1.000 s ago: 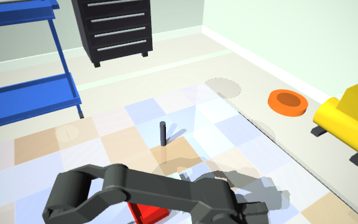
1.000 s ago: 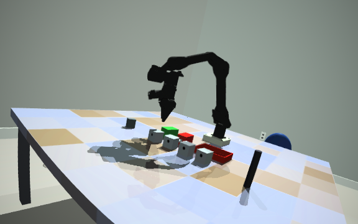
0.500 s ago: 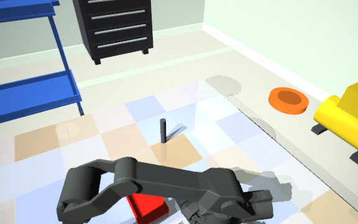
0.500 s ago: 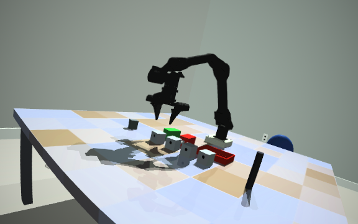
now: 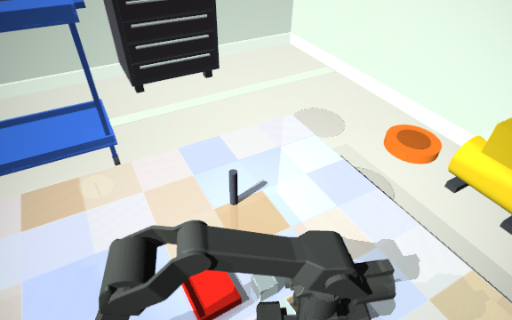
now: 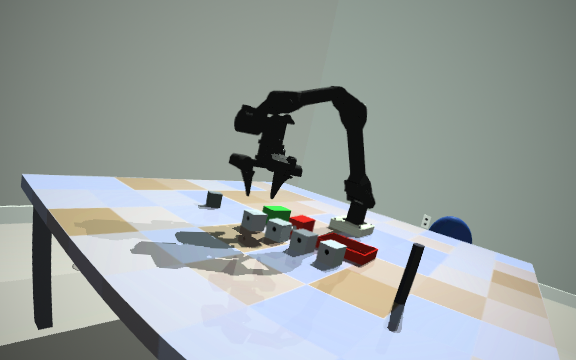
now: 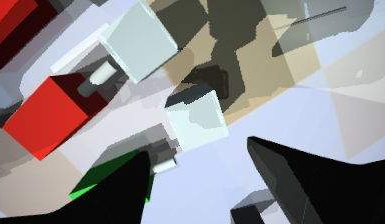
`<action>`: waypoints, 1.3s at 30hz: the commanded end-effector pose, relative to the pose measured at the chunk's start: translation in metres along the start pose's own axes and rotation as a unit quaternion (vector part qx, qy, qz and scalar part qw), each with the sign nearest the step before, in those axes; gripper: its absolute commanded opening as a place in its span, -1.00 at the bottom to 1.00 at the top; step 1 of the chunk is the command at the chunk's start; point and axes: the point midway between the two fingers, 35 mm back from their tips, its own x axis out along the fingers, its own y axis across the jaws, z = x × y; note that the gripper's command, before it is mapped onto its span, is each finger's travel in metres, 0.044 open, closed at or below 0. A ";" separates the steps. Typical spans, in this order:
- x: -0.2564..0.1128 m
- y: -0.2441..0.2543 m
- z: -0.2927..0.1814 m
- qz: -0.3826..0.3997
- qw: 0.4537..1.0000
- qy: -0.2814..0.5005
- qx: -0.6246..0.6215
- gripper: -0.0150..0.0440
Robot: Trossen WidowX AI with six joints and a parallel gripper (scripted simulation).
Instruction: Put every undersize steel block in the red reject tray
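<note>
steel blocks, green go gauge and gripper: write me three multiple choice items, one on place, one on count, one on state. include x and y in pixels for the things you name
1. In the exterior view, where is the green GO gauge (image 6: 276, 211) (image 7: 112, 170)?
A) in the reject tray
B) behind the row of steel blocks (image 5: 263, 284) (image 6: 330, 254) (image 7: 138, 42)
C) on the floor

2. How many light grey blocks with a dark hole show there?
A) two
B) six
C) four

3. How does the gripper (image 5: 288, 307) (image 6: 260, 196) (image 7: 198, 150) stand?
A) open and empty
B) shut on a block
C) fully shut

Key:
1 B: its green top shows beyond the blocks.
2 C: four bored faces are visible.
3 A: its fingertips are apart with nothing held.
</note>
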 end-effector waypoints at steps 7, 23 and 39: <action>0.009 -0.005 0.005 -0.001 0.993 0.001 -0.118 0.61; 0.035 -0.007 0.005 -0.002 0.993 0.001 -0.118 0.61; 0.061 -0.006 0.004 -0.001 0.993 0.001 -0.118 0.61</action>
